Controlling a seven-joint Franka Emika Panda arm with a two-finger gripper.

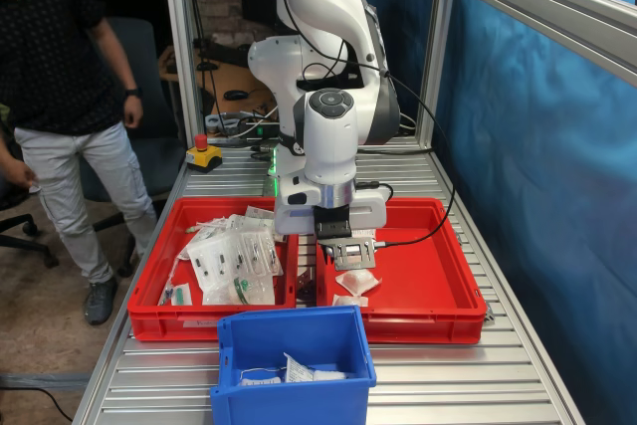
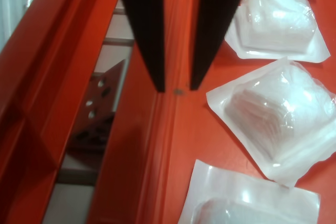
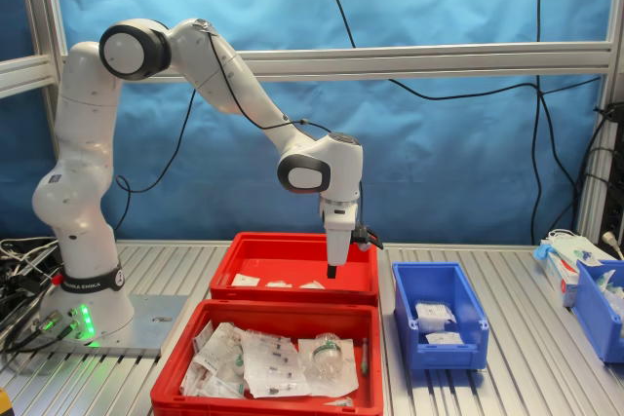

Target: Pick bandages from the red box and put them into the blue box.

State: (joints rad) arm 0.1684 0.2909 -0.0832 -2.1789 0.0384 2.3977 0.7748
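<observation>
Bandages point(image 2: 283, 116) fill the right side of the wrist view: white folded pads, each sealed in a crinkly clear wrapper with a flat white border. We count three clearly there, one at the upper right, one at mid right and one cut off by the lower edge, with a corner of a fourth at the very top. The middle pack sits skewed, its corners pointing up-left and down-right in the frame; it is roughly square, so we cannot name a long axis. The packs touch one another at their edges and corners.

They lie on the floor of the red box point(image 1: 438, 291), close to its wall. In the first exterior view we see white packs point(image 1: 356, 282) at lower centre of the frame, and in the second exterior view they show as small white shapes point(image 3: 279, 283) along the tray floor.

The gripper point(image 2: 177, 85) hangs over the tray's edge beside the packs. Its two dark fingers point(image 2: 149, 35) point down, a narrow gap between them, nothing held; they do not touch any pack.

The blue box point(image 1: 294, 337) sits at lower centre of the first exterior view, with white packets point(image 1: 299, 370) inside. A second red tray point(image 1: 164, 286), at left of that frame, is heaped with clear flat packets point(image 1: 239, 256). All rest on the ribbed metal worktop point(image 1: 448, 380).
</observation>
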